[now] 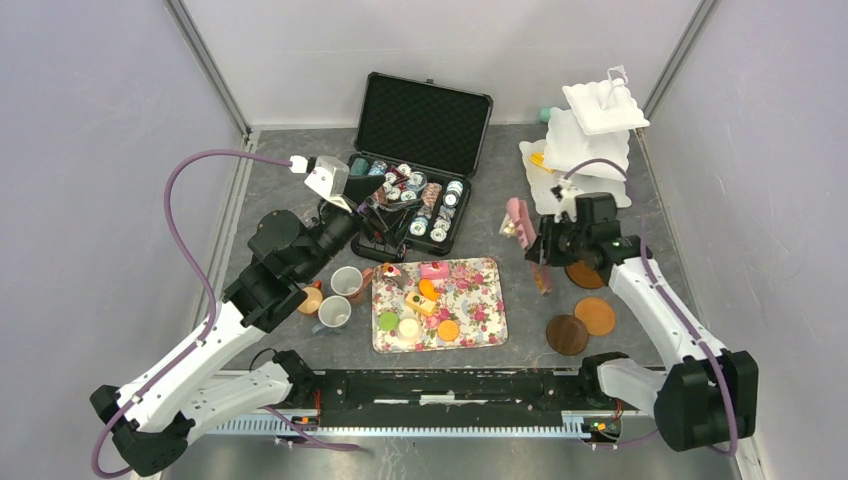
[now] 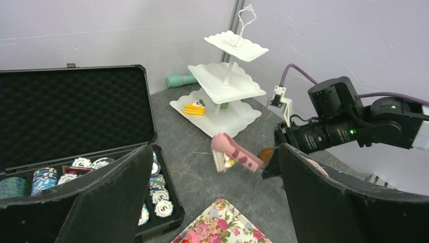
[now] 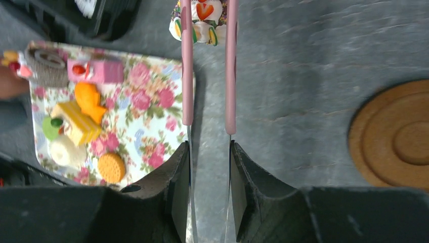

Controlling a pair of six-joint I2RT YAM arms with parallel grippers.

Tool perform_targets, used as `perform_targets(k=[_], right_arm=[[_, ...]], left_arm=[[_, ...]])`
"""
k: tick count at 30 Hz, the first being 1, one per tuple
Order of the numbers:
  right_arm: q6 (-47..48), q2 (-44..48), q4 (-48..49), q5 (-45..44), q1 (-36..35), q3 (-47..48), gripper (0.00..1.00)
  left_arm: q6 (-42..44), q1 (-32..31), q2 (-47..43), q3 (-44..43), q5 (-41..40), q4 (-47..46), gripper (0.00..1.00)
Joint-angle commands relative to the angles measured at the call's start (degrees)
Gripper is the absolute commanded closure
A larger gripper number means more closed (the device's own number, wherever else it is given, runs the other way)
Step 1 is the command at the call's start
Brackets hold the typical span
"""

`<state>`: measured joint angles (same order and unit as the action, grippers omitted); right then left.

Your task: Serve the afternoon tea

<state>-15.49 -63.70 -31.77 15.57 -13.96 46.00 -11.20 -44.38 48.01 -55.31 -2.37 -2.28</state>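
**Step in hand.** One piece is in transfer from the tray to the stand, judging by the load held in the air.

**Right claw.** The right claw (image 3: pixel 208 149) is closed narrow on the handles of the pink tongs (image 3: pixel 207 76). The tong tips pinch a small cake (image 3: pixel 202 17), white with a red heart on top.

**Position of the piece.** The small cake hangs above the bare table (image 1: pixel 505 175), just beyond the far right corner of the floral tray (image 1: pixel 485 325) and clear of it. It sits out ahead of the right claw at the tong tips, not between the claw's own fingers. The white tiered stand (image 1: pixel 590 140) is at the far right, well apart from the cake. Its lowest tier carries one yellow-orange slice (image 2: pixel 195 108).

**Remaining items.** The other cakes (image 1: pixel 430 300) lie on the tray. The mugs (image 1: pixel 347 283) stand just left of it.

**Left claw.** The left claw (image 1: pixel 372 210) is wide and empty, over the poker-chip case (image 1: pixel 420 120). It takes no part in this step.

**Next move, as judged.**
- Carry the tongs far and right to a free tier.
- Lower until the cake rests on the tier.
- Ease the squeeze so the tongs spring apart.

The hold on the cake goes through the tongs, so any slackening on the way would likely drop it.
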Motion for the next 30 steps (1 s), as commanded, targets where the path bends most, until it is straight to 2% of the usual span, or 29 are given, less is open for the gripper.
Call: perform_targets(k=[1,6,11,21,30], right_arm=[[0.59,-1.23,10.02,9.23,9.85,-1.47,0.99],[0.76,-5.86,12.7,15.78,21.97,-1.61,0.99],[1.43,-9.56,14.86,18.63,28.33,-1.4,0.99],[-3.68,-14.63,23.89,19.32,35.31,-1.88,1.0],[-10.61,-23.28,34.36,17.58,36.94,1.19,0.99]], left_arm=[[0.76,-0.14,-0.85,-1.12,1.31,-1.23,0.0],[0.57,-0.13,-1.2,-1.12,1.58,-1.32,0.0],[0.52,-0.17,-1.26,-1.12,1.56,-1.39,0.0],[0.3,-0.18,-0.96,-1.03,1.66,-1.58,0.0],[0.29,-0.18,-0.64,-0.94,1.75,-1.67,0.0]])
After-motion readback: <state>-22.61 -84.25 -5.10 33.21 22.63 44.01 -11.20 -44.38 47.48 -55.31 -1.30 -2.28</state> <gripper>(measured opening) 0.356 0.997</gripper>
